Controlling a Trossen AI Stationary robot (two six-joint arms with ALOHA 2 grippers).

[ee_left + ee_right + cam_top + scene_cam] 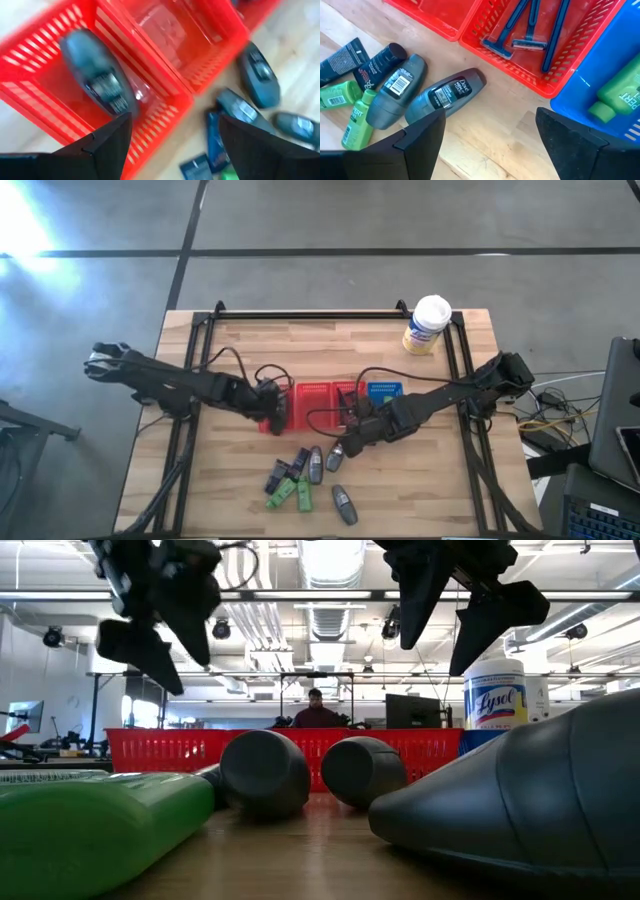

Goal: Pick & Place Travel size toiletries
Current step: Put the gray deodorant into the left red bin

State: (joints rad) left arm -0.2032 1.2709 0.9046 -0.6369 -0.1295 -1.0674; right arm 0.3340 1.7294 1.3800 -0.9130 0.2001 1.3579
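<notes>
At the near edge of the wooden desk [240, 510], a loose group of toiletries is laid out: grey oval bottles [343, 504], green tubes [303, 495] and dark flat packets [275, 476], some touching one another. In the low view, a green tube and several grey bottles are seen lying on their sides in front of the red baskets [312, 402]. Behind the group, the right gripper [340, 452] is held well above the desk beside a grey bottle; its jaws are spread wide and nothing is held between them. The left gripper [274, 416] is positioned over the leftmost red basket, with its jaws likewise wide apart and empty. Inside that basket, a grey bottle [96, 75] is seen, blurred in the left wrist view. In the right wrist view, blue-handled razors [529, 31] are seen lying in another red basket, and a green tube [621, 95] is seen in the blue basket [384, 391] next to it. At the far right corner of the desk, a white-lidded yellow tub [427, 326] stands upright. Beyond the desk, a person [316, 710] is visible in the room.
</notes>
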